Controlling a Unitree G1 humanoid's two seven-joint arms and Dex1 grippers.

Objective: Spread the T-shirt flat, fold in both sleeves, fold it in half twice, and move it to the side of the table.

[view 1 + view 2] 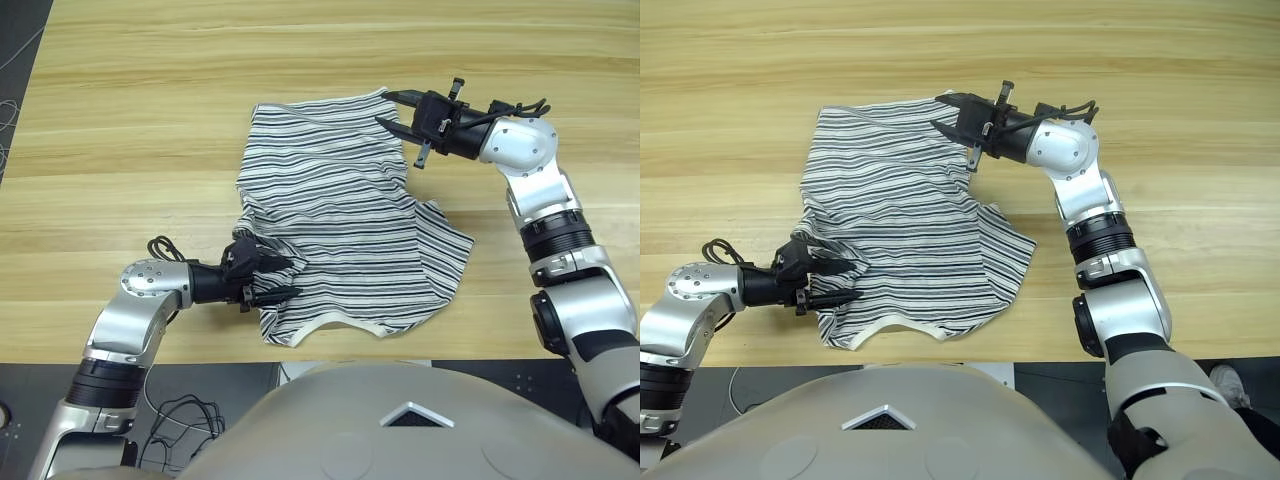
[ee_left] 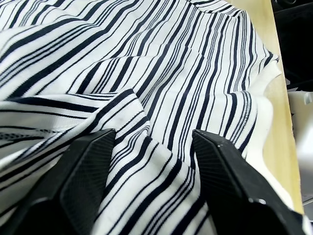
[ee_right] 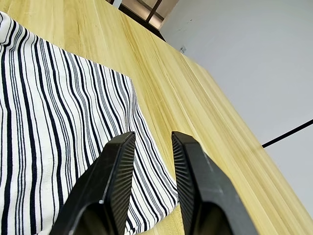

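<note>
Left eye view shows us the T-shirt (image 1: 340, 220) lying in the middle of the table (image 1: 150, 120), neckline toward the near edge. Its right sleeve lies out flat, while its left side is rumpled into folds.

The left gripper (image 1: 290, 279) sits at that rumpled side. In the left wrist view its fingers (image 2: 83, 171) are spread, with a ridge of cloth between them and nothing clamped. The right gripper (image 1: 386, 108) hovers at the far right corner of the hem, its fingers (image 3: 112, 176) parted with the cloth's corner between them.

We judge the main risk to be the left gripper closing on several layers at once. Pulling would then drag the whole bundle instead of opening the sleeve. A shallow bite at the hem corner could also slip under tension.

The left sleeve is buried in the folds, so we cannot tell its edge. We also cannot tell whether the right fingertips touch the cloth.
</note>
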